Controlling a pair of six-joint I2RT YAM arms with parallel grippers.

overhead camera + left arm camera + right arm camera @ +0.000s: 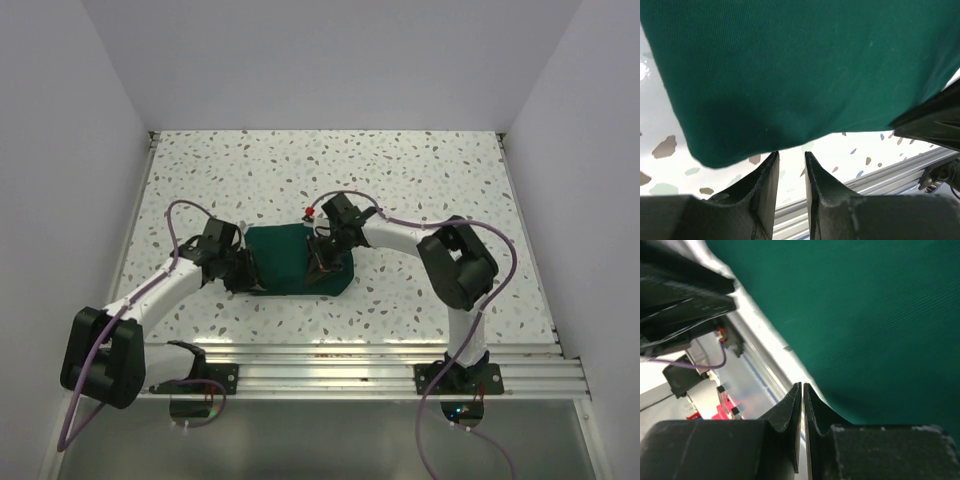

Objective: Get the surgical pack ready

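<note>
**Surgical pack preparation, seen from above and from both wrists.** At left, the left gripper (790,156) is held low against the near-left edge of the surgical pack (292,260). Its fingers (765,182) are parted by a narrow gap in which only the speckled table (430,180) is seen, so no cloth is gripped. This placement is judged to serve as a stop, or as a ready position for taking the hem, since the tips meet the rounded fold just where it leaves the tabletop.

At centre, the pack is shown as a folded dark green bundle lying flat on the table. It is set between the two grippers and a little beyond the aluminium rails (350,358). Whatever is wrapped in it is hidden.

At right, the right gripper (802,390) is set upon the bundle's right part, with its fingers clenched to a hairline slit. Whether a thin layer of cloth is nipped there cannot be told. The closed tips are judged to be used for pressing or smoothing the fold rather than lifting it.
</note>
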